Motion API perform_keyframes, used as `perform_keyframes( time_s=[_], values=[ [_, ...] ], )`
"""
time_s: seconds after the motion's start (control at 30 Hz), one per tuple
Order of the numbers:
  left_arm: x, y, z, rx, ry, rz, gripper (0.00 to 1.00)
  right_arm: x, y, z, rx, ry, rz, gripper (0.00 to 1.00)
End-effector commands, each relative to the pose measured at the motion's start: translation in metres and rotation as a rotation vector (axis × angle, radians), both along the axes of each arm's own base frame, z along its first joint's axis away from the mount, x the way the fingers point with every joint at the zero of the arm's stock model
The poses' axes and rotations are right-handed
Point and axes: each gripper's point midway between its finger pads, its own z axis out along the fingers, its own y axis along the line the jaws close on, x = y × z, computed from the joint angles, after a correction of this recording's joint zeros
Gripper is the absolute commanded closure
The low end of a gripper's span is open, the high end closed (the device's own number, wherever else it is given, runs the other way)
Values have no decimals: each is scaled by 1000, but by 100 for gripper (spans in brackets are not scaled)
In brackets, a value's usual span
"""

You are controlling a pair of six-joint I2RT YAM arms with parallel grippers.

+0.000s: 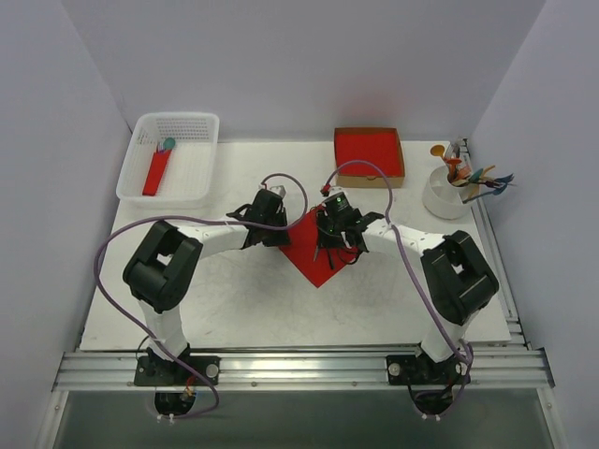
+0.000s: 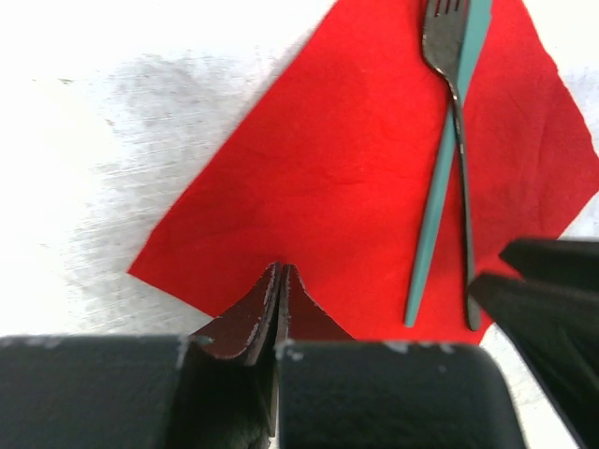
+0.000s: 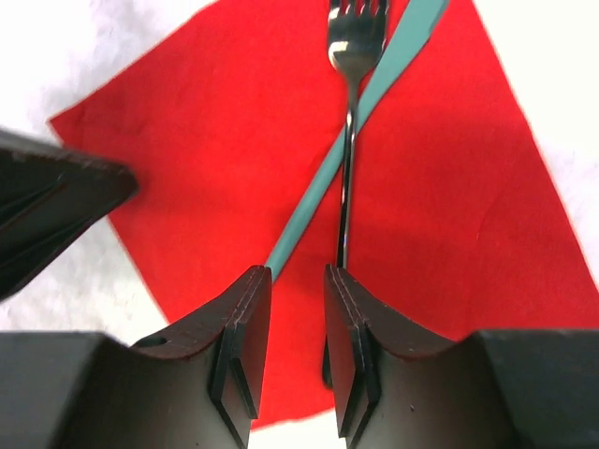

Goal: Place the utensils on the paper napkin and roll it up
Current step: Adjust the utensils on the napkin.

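The red paper napkin (image 1: 314, 251) (image 2: 309, 168) (image 3: 215, 159) lies flat on the table as a diamond. A dark grey fork (image 2: 447, 47) (image 3: 354, 47) lies on it, crossed with a slim teal knife (image 2: 438, 196) (image 3: 318, 187). My left gripper (image 1: 284, 236) (image 2: 281, 268) is shut, its tips at the napkin's near left edge; whether paper is pinched between them I cannot tell. The right gripper (image 1: 329, 251) (image 3: 295, 276) is open just above the handle ends. The teal handle stops at its left finger and the fork handle runs under its right finger.
A white basket (image 1: 192, 126) at the back left holds a red roll with a teal spoon head (image 1: 157, 171). A brown cardboard box of red napkins (image 1: 369, 154) sits at the back centre. A white cup of colourful cutlery (image 1: 447, 192) stands at the back right.
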Motion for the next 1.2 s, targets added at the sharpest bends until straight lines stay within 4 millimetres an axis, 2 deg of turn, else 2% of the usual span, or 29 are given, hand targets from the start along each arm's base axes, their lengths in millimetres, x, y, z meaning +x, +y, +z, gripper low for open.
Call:
perform_keyframes(
  time_s=[0.0,0.4,0.7,1.17],
  values=[
    [12,-5,31,-55,-102,-25,98,29,3,15,-9,-83,-52,70],
    [1,-4,24,-98,-107,-35,98,42,-3,-2,-126,-94,-83,75],
    [-7,-1,13,-99,-87,-34,98,46,-4,-13,-133,-73,-75,77],
    [-8,-1,16,-99,-85,-37,98,45,-4,-26,-145,-45,-65,80]
  ],
)
